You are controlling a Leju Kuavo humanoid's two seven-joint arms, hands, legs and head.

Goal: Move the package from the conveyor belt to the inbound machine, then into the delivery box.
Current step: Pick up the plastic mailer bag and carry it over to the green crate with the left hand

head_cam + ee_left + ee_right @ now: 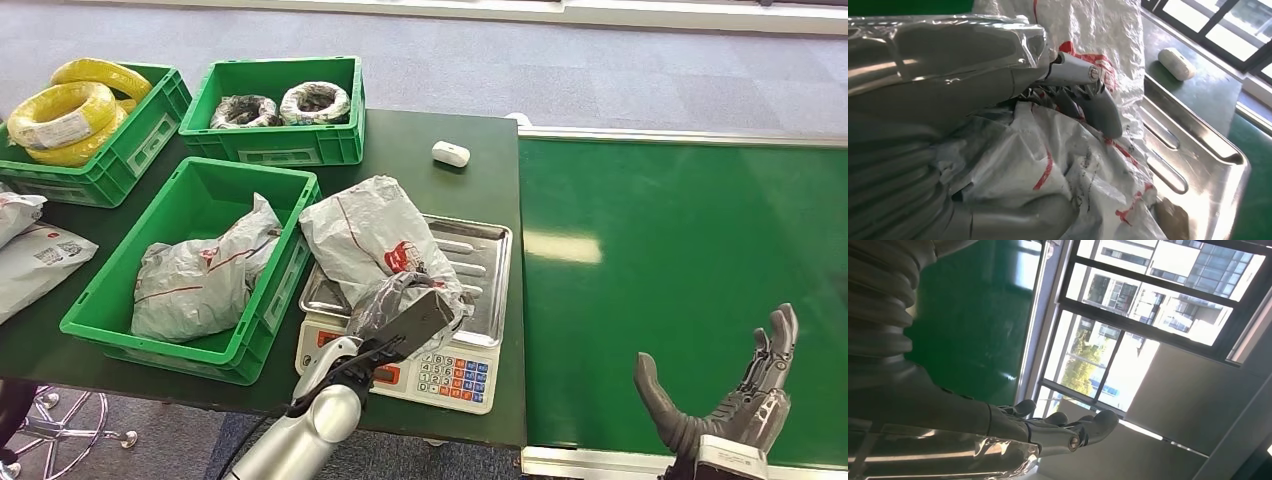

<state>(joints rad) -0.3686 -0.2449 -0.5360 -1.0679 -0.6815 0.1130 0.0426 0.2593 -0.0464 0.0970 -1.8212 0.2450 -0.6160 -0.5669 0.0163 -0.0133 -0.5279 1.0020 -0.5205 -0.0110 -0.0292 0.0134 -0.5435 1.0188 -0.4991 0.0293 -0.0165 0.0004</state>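
A crumpled white package [375,235] with red markings lies on the steel tray [485,262] of the weighing machine, leaning over the tray's left edge. My left hand [402,322] grips its near end; in the left wrist view the fingers [1098,111] press into the package [1073,170] above the tray [1198,165], with the thumb beneath. The green delivery box [195,195] stands just left of the machine and holds another grey package [200,278]. My right hand [735,400] is open, fingers spread, over the near part of the green conveyor belt [680,250]. The right wrist view shows that hand [1048,427] holding nothing.
Two green crates stand at the back: one with yellow cable coils [70,115], one with wrapped coils [285,103]. A small white device [451,153] lies behind the machine. Two white parcels [35,255] lie at the table's left edge. The machine's keypad [452,378] faces me.
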